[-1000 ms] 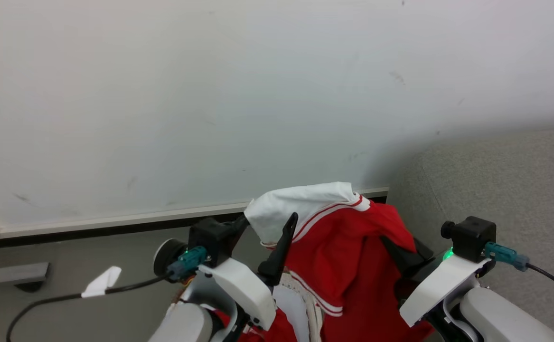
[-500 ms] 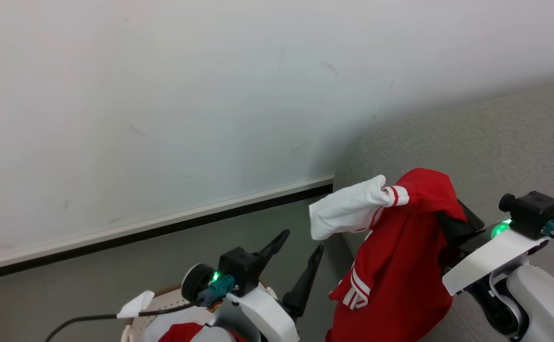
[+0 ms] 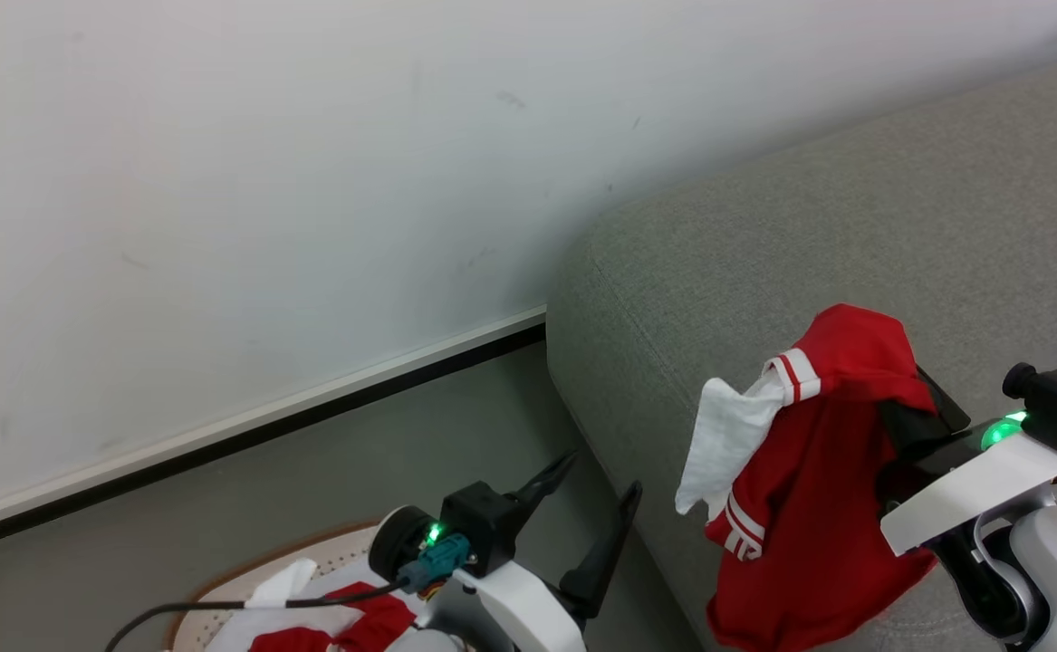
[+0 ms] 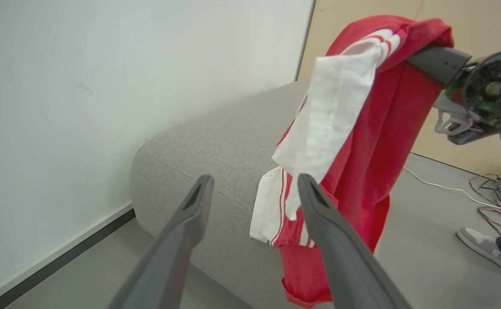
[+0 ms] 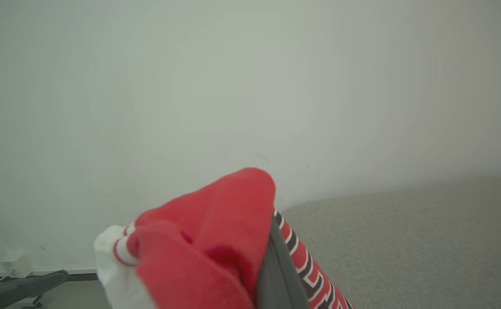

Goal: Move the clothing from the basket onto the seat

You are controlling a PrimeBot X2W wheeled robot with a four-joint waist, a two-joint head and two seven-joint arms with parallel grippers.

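Red clothing (image 3: 818, 489) has moved over the seat (image 3: 763, 226).

Red clothing (image 5: 207, 240) drapes over a dark finger (image 5: 277, 274), grey seat (image 5: 405, 240) behind.

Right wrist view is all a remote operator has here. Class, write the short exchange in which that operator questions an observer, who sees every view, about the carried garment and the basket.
Operator: I see red cloth close up and grey upholstery behind it. How does the garment hang?
Observer: The garment hangs loose from the right gripper by the edge of the seat, with a white sleeve dangling in front. I cannot tell whether it touches the seat.
Operator: Is there more to fetch afterwards?
Observer: Yes. Red and white clothing lies in the basket, low beside the left arm in the head view.
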